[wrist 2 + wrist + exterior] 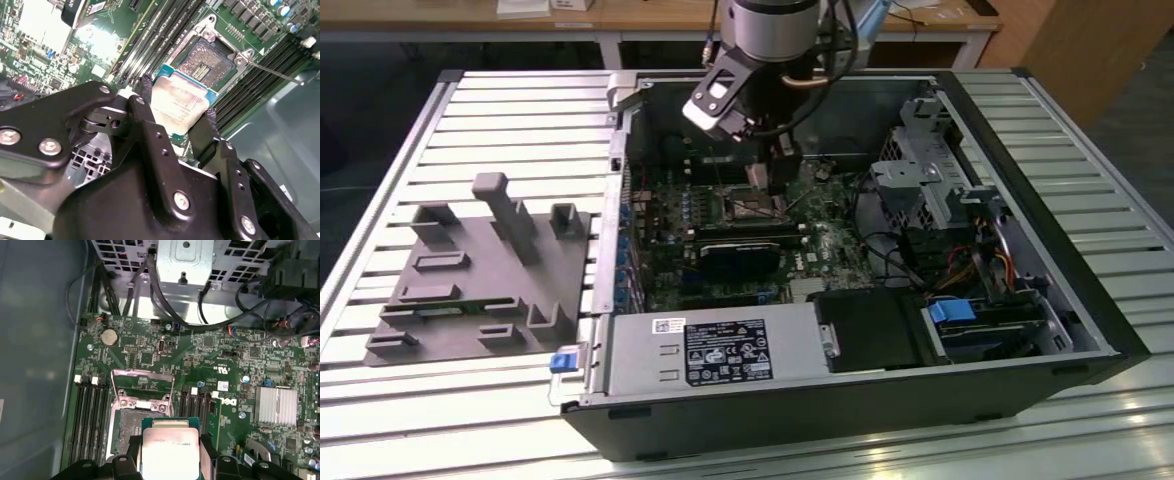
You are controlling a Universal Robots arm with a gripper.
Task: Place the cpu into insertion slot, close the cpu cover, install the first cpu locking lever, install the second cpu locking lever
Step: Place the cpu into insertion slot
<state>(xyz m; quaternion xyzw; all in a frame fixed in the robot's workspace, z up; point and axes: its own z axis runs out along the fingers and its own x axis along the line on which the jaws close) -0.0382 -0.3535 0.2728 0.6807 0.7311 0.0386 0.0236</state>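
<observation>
**Slatted surface, open case, chip in the claw**

Pale metal slats made up the surface [400, 120], with a wooden desk [654, 15] across the upper edge of the exterior view. On the exterior view's left lay a grey moulded fixture [467, 290]. An open computer case [854, 410] took up the middle and the exterior view's right, its green board facing up.

We saw the arm reach down from the top centre of that frame, with the claw [778, 185] low over the board, just above the insertion slot [750, 208].

In both wrist views the claw [177, 100] [170, 456] held the cpu [175, 107] [169, 447]. Its two black fingers [145, 95] pressed on opposite edges of the chip, whose silvery top faced the cameras.

The cpu hung over one side of the insertion slot [207, 62] [127, 427] and was not seated. Much of the dark contact field lay bare beyond it. We could not tell how far above the slot it hung.

In the first wrist view the cpu cover [142, 372] stood tilted up, open, at the far side of the slot. Long black memory slots [90, 415] flanked it. In the second wrist view a thin metal lever [272, 71] ran out from one corner of the slot's rim.
</observation>
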